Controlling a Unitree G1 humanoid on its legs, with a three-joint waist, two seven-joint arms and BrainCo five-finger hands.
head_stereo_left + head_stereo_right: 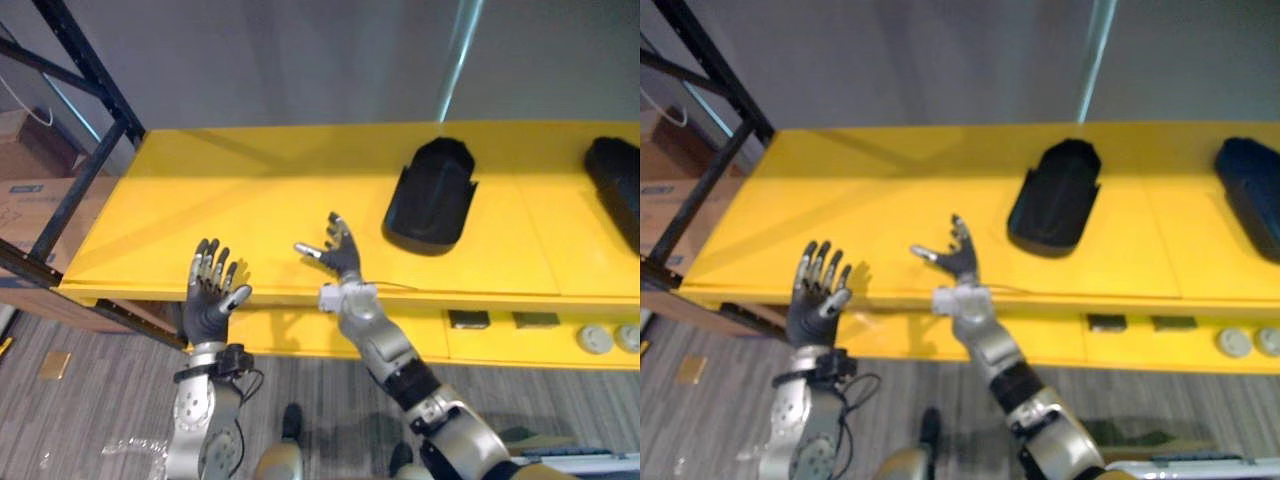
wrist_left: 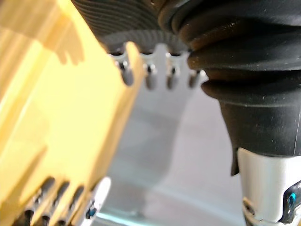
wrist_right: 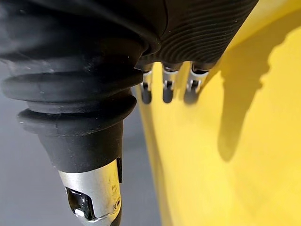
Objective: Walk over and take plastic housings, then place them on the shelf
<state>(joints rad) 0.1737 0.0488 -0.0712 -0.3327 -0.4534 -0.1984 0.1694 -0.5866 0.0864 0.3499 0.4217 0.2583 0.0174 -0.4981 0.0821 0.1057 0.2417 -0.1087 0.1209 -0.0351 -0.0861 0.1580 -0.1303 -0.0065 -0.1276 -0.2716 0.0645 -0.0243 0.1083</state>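
Left hand (image 1: 208, 295), lower left, and right hand (image 1: 338, 252), lower centre, hover spread and empty at the yellow shelf's (image 1: 250, 190) front edge. 2 black plastic housings lie on it: nearer housing (image 1: 432, 195) right of centre, second housing (image 1: 618, 185) at the right edge. Grasp is still to come; move both hands on toward the nearer housing.

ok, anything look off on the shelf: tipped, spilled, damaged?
Nothing stands out. The middle housing and the right housing lie apart on the yellow shelf, with no visible damage or spill. The left hand and right hand hover open and empty by its front edge.
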